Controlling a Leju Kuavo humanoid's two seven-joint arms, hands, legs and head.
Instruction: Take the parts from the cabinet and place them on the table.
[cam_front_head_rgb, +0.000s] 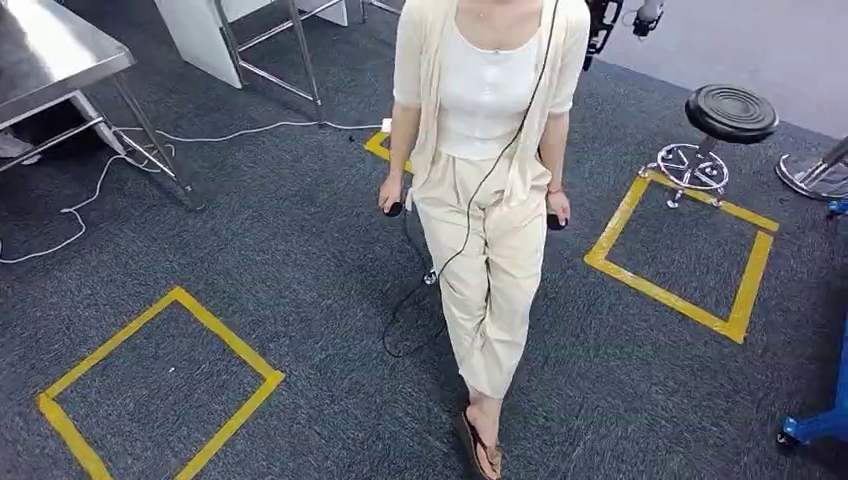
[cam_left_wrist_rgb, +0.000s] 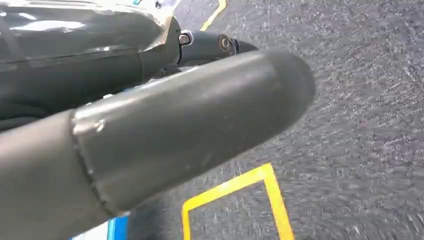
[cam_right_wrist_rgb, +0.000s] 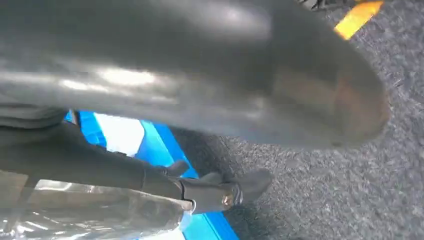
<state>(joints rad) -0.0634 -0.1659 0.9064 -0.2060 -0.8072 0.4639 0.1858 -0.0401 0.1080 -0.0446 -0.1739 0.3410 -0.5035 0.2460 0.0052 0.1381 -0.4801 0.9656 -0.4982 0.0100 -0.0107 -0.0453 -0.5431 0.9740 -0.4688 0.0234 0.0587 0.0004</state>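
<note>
Left hand (cam_left_wrist_rgb: 200, 120) and right hand (cam_right_wrist_rgb: 210, 100) hang over carpet (cam_front_head_rgb: 300, 260), fingers apart, empty.

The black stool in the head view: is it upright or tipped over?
Upright. The black stool stands on its chrome base on the carpet, with the round seat level on top.
</note>
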